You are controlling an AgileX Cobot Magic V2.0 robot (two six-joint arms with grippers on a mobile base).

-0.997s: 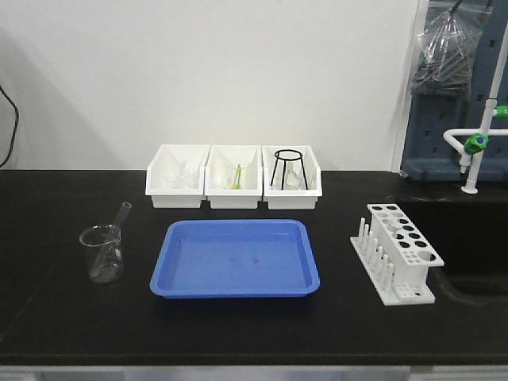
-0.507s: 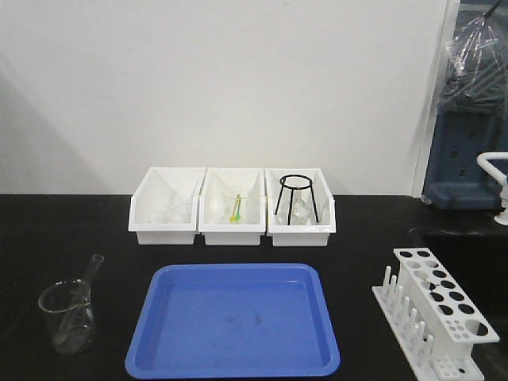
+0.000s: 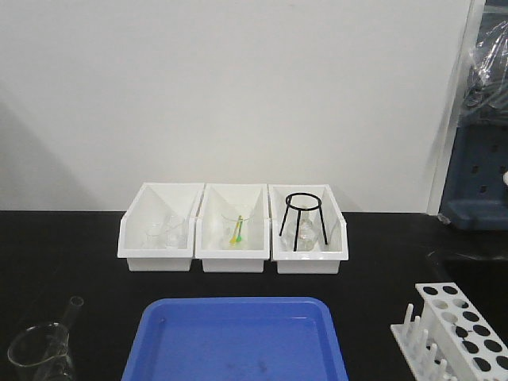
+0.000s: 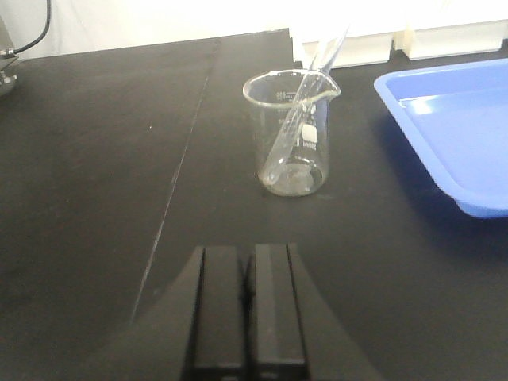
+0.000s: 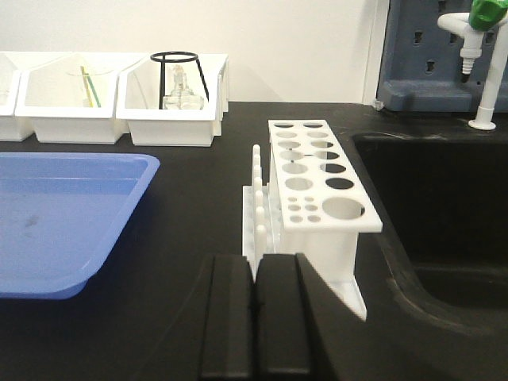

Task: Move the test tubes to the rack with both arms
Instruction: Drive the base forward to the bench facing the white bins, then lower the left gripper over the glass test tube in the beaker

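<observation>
Inside the beaker (image 4: pixel 292 147) leans a test tube (image 4: pixel 300 119); left hand (image 4: pixel 248 266) clenched empty; right hand (image 5: pixel 254 270) likewise near rack (image 5: pixel 319 178).

My left gripper (image 4: pixel 248 263) and right gripper (image 5: pixel 254 268) are black, like the desk (image 4: pixel 95 159). The tray (image 3: pixel 238 343) is blue. The rack (image 5: pixel 317 171) and bins (image 3: pixel 232 259) are white. The beaker (image 4: pixel 319 152) and test tube (image 4: pixel 295 119) are clear.
</observation>
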